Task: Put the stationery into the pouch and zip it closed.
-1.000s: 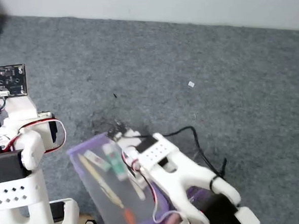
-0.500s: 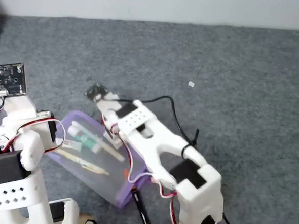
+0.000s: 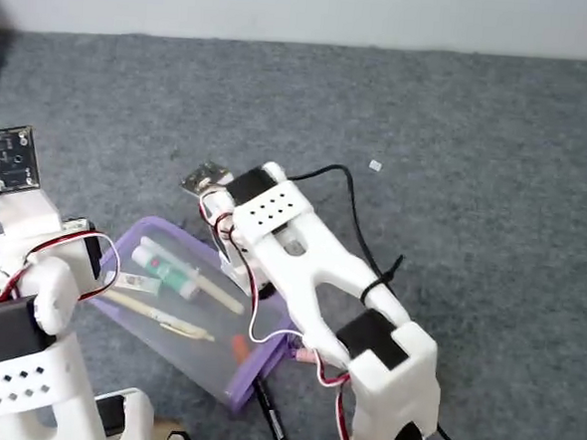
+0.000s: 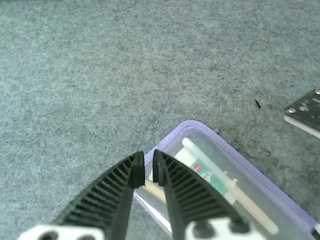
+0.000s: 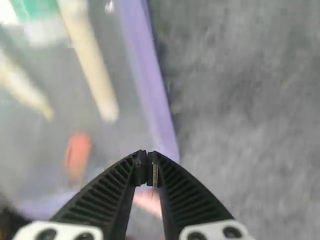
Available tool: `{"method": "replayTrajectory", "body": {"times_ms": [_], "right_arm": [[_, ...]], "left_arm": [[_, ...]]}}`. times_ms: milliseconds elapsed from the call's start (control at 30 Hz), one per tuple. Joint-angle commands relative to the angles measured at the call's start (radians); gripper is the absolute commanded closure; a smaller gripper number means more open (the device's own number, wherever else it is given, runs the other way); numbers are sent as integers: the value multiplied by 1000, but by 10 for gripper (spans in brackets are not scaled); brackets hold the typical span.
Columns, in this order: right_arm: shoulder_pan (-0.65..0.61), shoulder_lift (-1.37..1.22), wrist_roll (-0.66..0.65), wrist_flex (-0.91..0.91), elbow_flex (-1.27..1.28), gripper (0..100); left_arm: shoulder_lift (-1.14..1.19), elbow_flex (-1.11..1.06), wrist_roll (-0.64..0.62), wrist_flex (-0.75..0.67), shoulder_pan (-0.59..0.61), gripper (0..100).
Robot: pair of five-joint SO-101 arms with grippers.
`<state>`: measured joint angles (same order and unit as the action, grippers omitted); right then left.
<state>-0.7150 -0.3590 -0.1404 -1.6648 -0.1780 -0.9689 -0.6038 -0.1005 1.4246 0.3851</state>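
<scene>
Pouch (image 3: pixel 249 372): clear with purple rim, lying near left on the tabletop (image 3: pixel 475 191), still unzipped. It is holding a green-and-white tube (image 3: pixel 166 267) and a pale stick (image 3: pixel 158 313).

Pen (image 3: pixel 271 428): black and orange, sticking out past the pouch's near right end.

Left pincer (image 4: pixel 147 161): tips are closing to a slit at the pouch's far left corner, apparently pinching the rim.

Right pincer (image 5: pixel 146 169): tips are pressing together over the purple edge. Whether they are holding the zip pull I cannot tell.

Risks: the protruding pen is likely blocking the zip's run. The light pouch may be dragging across the tabletop if the bracing grip slips.

Surface: grey, carpet-like covering, carrying a small white scrap (image 3: pixel 376 166) far right.

Room: a pale wall (image 3: pixel 306 11) is bordering the far edge.
</scene>
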Motion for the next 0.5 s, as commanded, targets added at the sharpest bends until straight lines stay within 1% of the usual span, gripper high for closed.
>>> {"method": "replayTrajectory", "body": {"times_ms": [0, 100, 300, 467], "right_arm": [[-1, 101, 60, -134, -35, 989], [5, 182, 89, -134, 49, 989], [-24, 358, 100, -125, 391, 989], [-28, 383, 103, 28, 594, 989]], "left_arm": [[0, 47, 6, 0, 8, 953], [0, 47, 6, 0, 8, 953], [0, 47, 6, -21, 8, 953], [0, 47, 5, -21, 8, 953]]}}
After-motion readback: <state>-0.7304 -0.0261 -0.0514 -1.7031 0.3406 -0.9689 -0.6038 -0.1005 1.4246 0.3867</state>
